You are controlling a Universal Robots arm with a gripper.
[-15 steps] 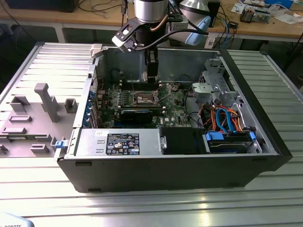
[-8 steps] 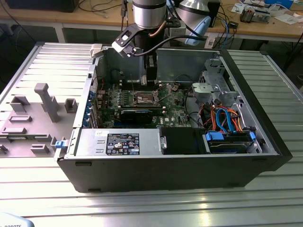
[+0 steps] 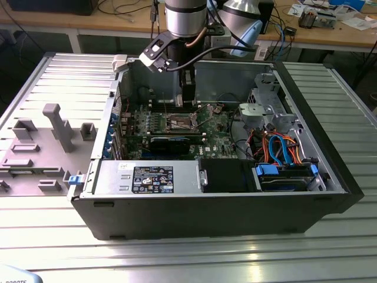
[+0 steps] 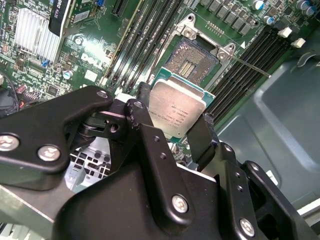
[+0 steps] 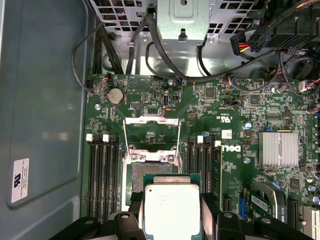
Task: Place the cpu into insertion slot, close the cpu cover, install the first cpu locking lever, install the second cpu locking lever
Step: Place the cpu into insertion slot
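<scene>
Gripper (image 4: pixel 176 120) is clamped on the cpu (image 4: pixel 177 111): one black finger (image 4: pixel 144 100) presses one edge of the chip and the other finger presses the opposite edge. The chip sits squarely between them with its silver lid facing the camera. In the first wrist view, the same cpu (image 5: pixel 171 209) sits between the fingertips of the gripper (image 5: pixel 171 222), and its green substrate edge shows along one side.

The cpu is in the air, not seated. It hangs just above and slightly off the insertion slot (image 5: pixel 150 170), covering part of the socket's near edge. In the second wrist view the insertion slot (image 4: pixel 192 60) is bare, with its contact field exposed and a silver rim around it. The cpu cover (image 5: pixel 150 118) is swung open, standing up at the far side of the socket, and green board shows through its window. A locking lever (image 4: pixel 248 65) is released and sticks out from one socket corner as a thin rod.

Memory slots (image 5: pixel 102 175) flank the socket on both sides, and a finned heatsink (image 5: pixel 277 149) sits further out on the motherboard (image 5: pixel 225 102).

In the exterior view the gripper (image 3: pixel 187 101) reaches down into the open computer case (image 3: pixel 330 177), directly over the insertion slot (image 3: pixel 179 122).
</scene>
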